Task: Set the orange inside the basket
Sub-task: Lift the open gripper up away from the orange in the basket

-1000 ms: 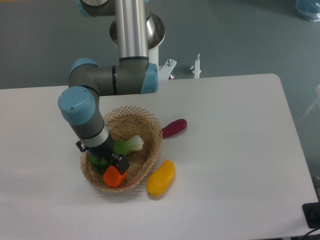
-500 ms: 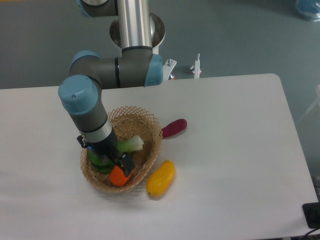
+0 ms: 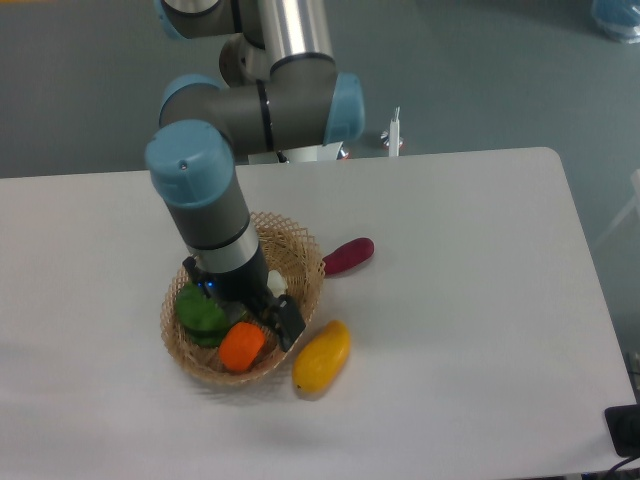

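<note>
Orange (image 3: 241,346) inside basket (image 3: 300,250), near-centre, resting against near wall. Green vegetable (image 3: 200,311) just left of it, also in basket. Gripper (image 3: 268,322) high over basket, just right of orange; fingers dark, opening not discernible, grip on anything cannot tell. Yellow fruit (image 3: 322,356) on table (image 3: 470,300) just right of basket. Purple vegetable (image 3: 348,256) beside far-right rim.

The orange (image 3: 241,346) sits inside the basket (image 3: 304,262), the gripper (image 3: 268,318) well above it.
</note>
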### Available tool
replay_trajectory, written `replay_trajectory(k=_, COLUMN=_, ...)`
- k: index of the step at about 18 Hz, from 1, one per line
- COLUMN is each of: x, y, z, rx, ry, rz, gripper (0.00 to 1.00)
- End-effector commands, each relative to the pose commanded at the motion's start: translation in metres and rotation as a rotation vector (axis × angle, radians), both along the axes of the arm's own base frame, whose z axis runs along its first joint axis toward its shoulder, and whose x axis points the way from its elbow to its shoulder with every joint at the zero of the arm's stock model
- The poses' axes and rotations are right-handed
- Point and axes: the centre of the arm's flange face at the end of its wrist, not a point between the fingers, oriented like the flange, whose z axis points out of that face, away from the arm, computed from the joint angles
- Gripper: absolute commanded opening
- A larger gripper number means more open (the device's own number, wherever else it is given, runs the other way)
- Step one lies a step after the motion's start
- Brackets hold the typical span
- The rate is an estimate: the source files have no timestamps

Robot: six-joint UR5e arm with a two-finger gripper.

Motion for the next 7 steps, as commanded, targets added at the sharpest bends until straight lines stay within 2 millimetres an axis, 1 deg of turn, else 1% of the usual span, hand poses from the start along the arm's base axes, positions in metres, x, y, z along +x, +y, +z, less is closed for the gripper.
replay_trajectory(k=2, x=-0.013, y=-0.021, z=0.029, rx=0.009, ry=0.017, rz=-0.042, gripper=1.00)
replay_trajectory(k=5, x=-0.030, y=-0.036, z=0.042, rx=-0.004, ry=0.017, rz=-0.071, gripper=1.00)
replay_trajectory(k=7, x=-0.039, y=-0.041, z=0.042, rx=-0.007, ry=0.014, rz=-0.065, gripper=1.00)
